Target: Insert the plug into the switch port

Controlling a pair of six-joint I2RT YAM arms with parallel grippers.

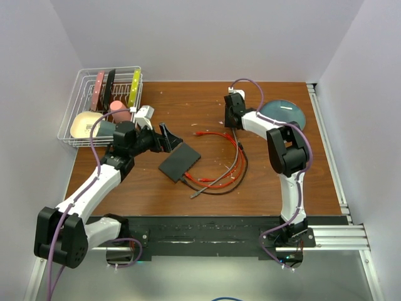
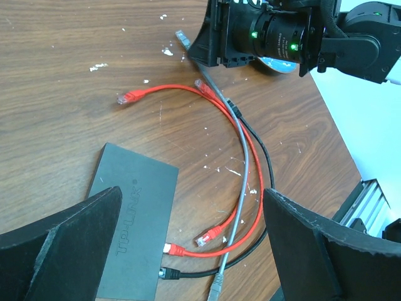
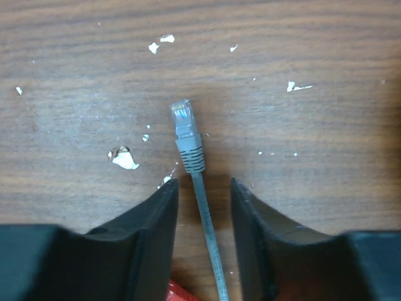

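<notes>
The flat black switch (image 1: 179, 162) (image 2: 135, 219) lies mid-table. A red plug (image 2: 168, 249) and a black plug (image 2: 166, 273) sit in ports on its edge; the free switch port itself is too small to make out. A grey plug (image 3: 185, 128) lies on the wood, its cable (image 3: 210, 238) running back between the fingers (image 3: 163, 213) of my right gripper (image 3: 203, 188) (image 1: 233, 122). The jaws are narrowed around the cable, with a gap on each side. My left gripper (image 2: 191, 200) (image 1: 164, 139) hangs wide open over the switch's edge, holding nothing.
Loose red, black and grey cables (image 1: 225, 169) loop right of the switch, with a free red plug (image 2: 207, 238) and a grey plug (image 2: 216, 288) near its edge. A wire dish rack (image 1: 100, 103) stands back left. A round blue-grey plate (image 1: 283, 113) lies back right.
</notes>
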